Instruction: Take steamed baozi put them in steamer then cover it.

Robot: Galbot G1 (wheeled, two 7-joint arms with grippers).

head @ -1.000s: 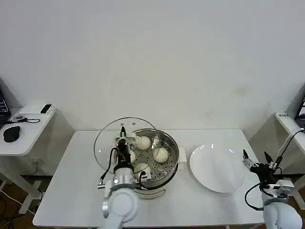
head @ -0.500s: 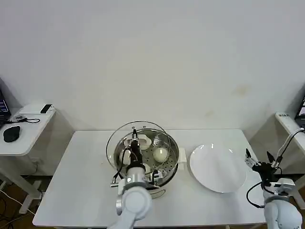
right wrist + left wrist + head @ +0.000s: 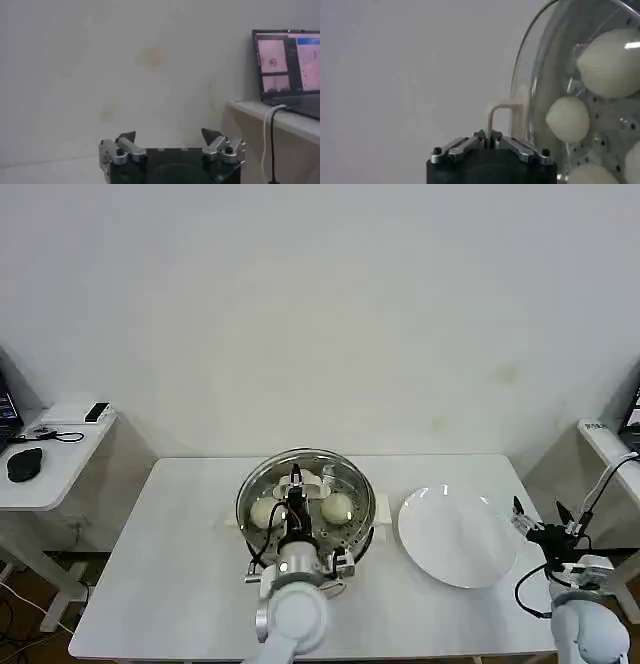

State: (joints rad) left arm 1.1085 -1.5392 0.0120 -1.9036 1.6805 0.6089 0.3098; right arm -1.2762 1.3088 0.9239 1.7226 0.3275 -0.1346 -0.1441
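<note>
Nearest the robot, the left gripper (image 3: 296,484) is clenched on the pale handle (image 3: 501,116) of the cover (image 3: 304,487), which now sits squarely over the steamer (image 3: 362,519) at the middle of the white bench (image 3: 180,564). A second ago the cover hung off to the robot's left, overlapping only that side of the basket; half a second ago it was partly across. In the left wrist view the gripper's two fingers meet on the thin handle post, and the cover's metal rim runs edge-on beside them. Through the glass, that view gives the steamed baozi (image 3: 567,119) lying on the perforated floor. The head view has them as pale rounds on both sides of the gripper.

Off to the right, the right gripper (image 3: 546,522) hangs released beside the white plate (image 3: 458,536), roughly where it was a second ago. Its wrist view has the fingertips spread wide before a wall, and a laptop (image 3: 287,67) on a side shelf.
</note>
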